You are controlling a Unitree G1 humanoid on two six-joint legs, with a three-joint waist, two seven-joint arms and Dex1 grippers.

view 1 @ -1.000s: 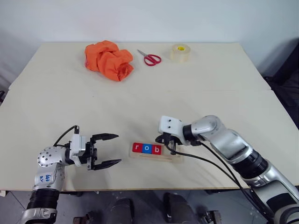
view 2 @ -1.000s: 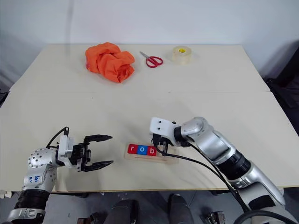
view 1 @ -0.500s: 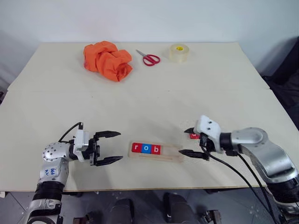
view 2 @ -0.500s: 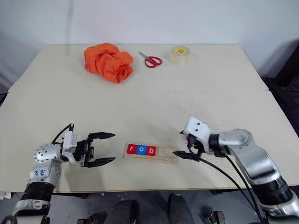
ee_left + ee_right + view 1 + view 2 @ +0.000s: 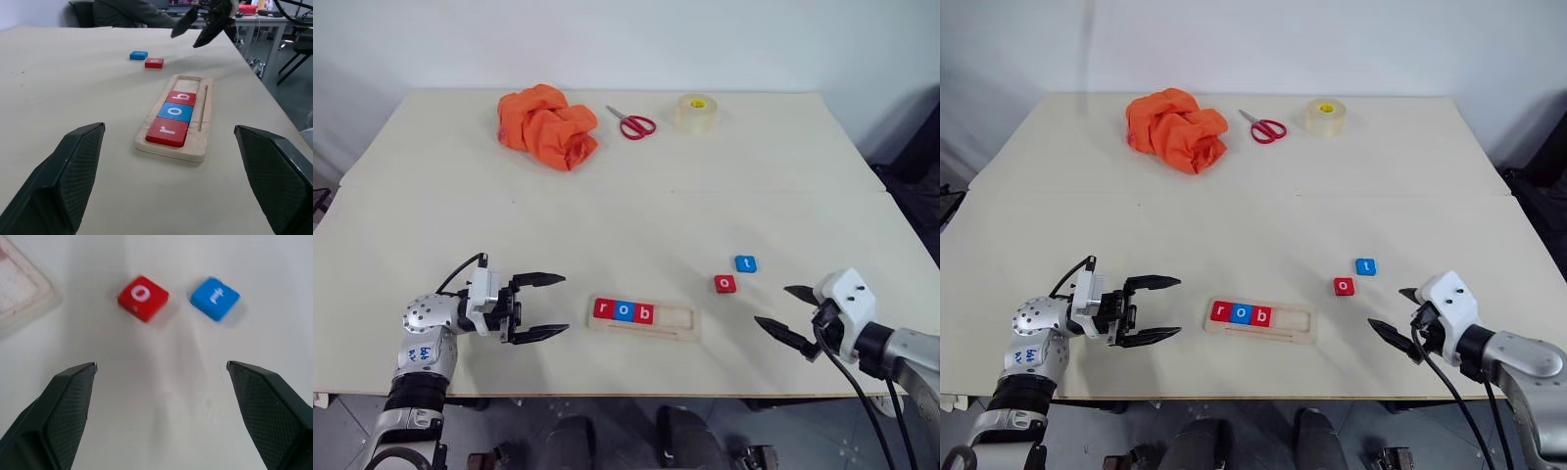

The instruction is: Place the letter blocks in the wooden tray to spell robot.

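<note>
Head view, table (image 5: 607,225): pale top, a seam running across it from side to side.
Head view, wooden tray (image 5: 643,318): near the front edge, about centre. Holds 3 letter blocks at its left end: red r (image 5: 603,308), blue o (image 5: 624,311), red b (image 5: 644,313). Right part of the tray bare.
Head view, loose blocks: red o (image 5: 725,284) and blue t (image 5: 746,263) lie flat on the table right of the tray, close together but not touching.
Head view, left claw (image 5: 546,305): just left of the tray, level, pointing at the tray's left end, fingers spread wide, nothing between them. About where it was 1 second ago.
Head view, right claw (image 5: 786,313): fingers wide apart, empty, pointing toward the 2 loose blocks from the right. 1 second ago it sat closed-in over the tray's right end; since then it has swung well out to the right and opened.
Head view, far side: orange cloth (image 5: 546,125), red scissors (image 5: 630,122), tape roll (image 5: 693,111).
Left wrist view: tray (image 5: 172,147) lies lengthwise ahead between the 2 spread fingers (image 5: 68,171), r nearest, then o, then b. Right claw (image 5: 197,25) seen beyond, open, above the table.
Right wrist view: red o (image 5: 143,297) and blue t (image 5: 214,297) ahead of the wide fingers (image 5: 58,406); tray corner (image 5: 22,293) at the side.
</note>
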